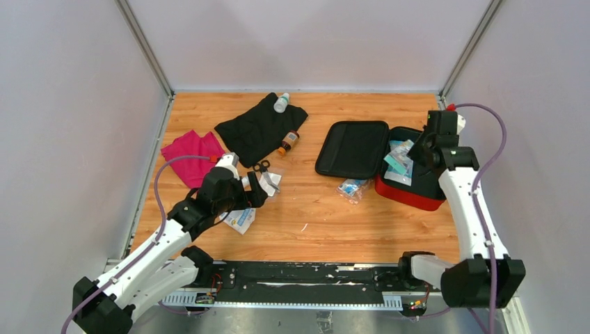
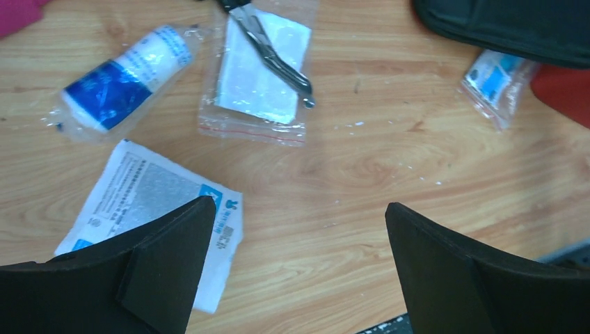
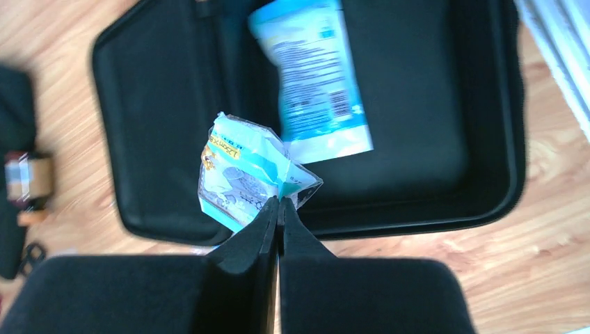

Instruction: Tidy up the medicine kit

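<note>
The right gripper (image 3: 279, 209) is pinched fully together on one corner of a small teal packet (image 3: 240, 170), which hangs above the open kit (image 1: 412, 195). The kit lies at the right side of the table (image 1: 313, 233), red shell down, with its black-lined lid (image 1: 351, 149) folded flat to the left. A longer light-blue pack (image 3: 313, 83) lies inside on the black lining (in the top view it sits in the red-sided half, not the lid).

The left gripper (image 2: 299, 236) is spread wide and holds nothing, low over bare wood at the table's left-centre. One finger (image 2: 167, 268) covers a corner of a white printed sachet (image 2: 142, 191); it hovers above the sachet without touching it. Just beyond the sachet lies a bandage roll (image 2: 122, 80) in clear wrap. Beside the roll, scissors (image 2: 275, 59) lie across a clear bag (image 2: 254, 87) with a white pad in it. A small blue-printed pouch (image 2: 495, 78) lies on the wood just beside the lid's near edge.

Farther back, a black cloth (image 1: 259, 129) is spread on the table, with a white bottle (image 1: 281, 103) at its far edge and a brown bottle (image 1: 289, 141) at its right edge. A magenta cloth (image 1: 191, 154) lies just beside it on the left.
</note>
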You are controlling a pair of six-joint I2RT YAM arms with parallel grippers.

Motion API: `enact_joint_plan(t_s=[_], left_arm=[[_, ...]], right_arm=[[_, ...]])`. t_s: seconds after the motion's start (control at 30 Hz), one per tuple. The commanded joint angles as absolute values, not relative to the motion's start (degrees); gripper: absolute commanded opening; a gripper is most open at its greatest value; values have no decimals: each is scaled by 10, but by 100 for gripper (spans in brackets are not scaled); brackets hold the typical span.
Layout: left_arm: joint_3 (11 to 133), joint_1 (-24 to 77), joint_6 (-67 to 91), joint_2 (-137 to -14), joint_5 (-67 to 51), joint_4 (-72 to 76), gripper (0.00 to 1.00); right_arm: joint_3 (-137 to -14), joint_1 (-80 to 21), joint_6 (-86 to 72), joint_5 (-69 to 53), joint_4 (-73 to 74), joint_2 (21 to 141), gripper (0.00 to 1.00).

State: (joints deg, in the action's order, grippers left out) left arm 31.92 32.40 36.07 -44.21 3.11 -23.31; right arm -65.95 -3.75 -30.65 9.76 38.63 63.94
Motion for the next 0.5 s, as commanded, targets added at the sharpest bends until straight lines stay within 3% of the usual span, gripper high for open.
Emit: enact_joint_plan(t_s=[0.0,0.47], left_arm=[[317,328,372,-453,106,-268,99],[272,327,538,-381,240,-376,100]], right_arm=[[-666,40,-274,94,423,692,0],[-732,60,-168,12,404,905,2]])
